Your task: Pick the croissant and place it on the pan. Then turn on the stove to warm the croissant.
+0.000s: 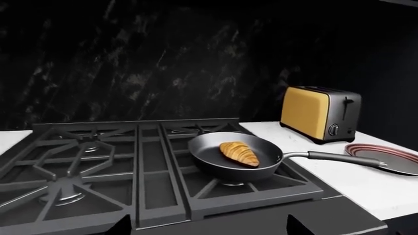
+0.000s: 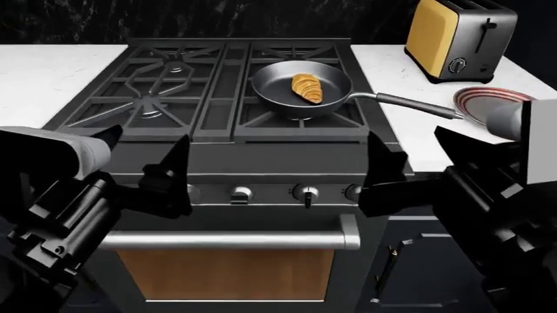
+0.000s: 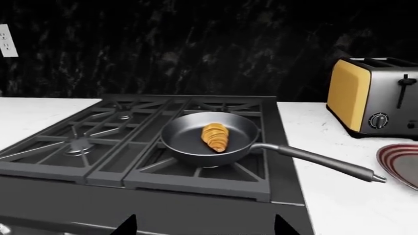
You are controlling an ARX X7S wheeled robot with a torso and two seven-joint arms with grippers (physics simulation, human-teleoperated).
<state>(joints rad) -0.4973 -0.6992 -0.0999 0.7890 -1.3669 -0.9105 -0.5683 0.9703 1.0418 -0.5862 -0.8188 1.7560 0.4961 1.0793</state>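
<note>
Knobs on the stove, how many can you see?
4 knobs on the stove front: one partly behind the left gripper, one left of middle, one near middle, one partly behind the right gripper. The left gripper may hide more.

**Home kitchen, simulator render**

Gas stove (image 2: pixel 235 98) with black cast-iron grates, row of silver knobs (image 2: pixel 304 192) on the front, steel oven handle (image 2: pixel 231 240) below. White worktop (image 2: pixel 52 72) on both sides of it, black marbled backsplash (image 3: pixel 196 44) behind. Yellow-sided toaster (image 2: pixel 457 39) and a dark plate with red rings (image 2: pixel 483 104) on the right stretch of worktop. Wall outlet (image 3: pixel 7 41) on the backsplash. Frying pan (image 2: pixel 301 88) with a croissant (image 2: pixel 306 87) on a right burner.
</note>
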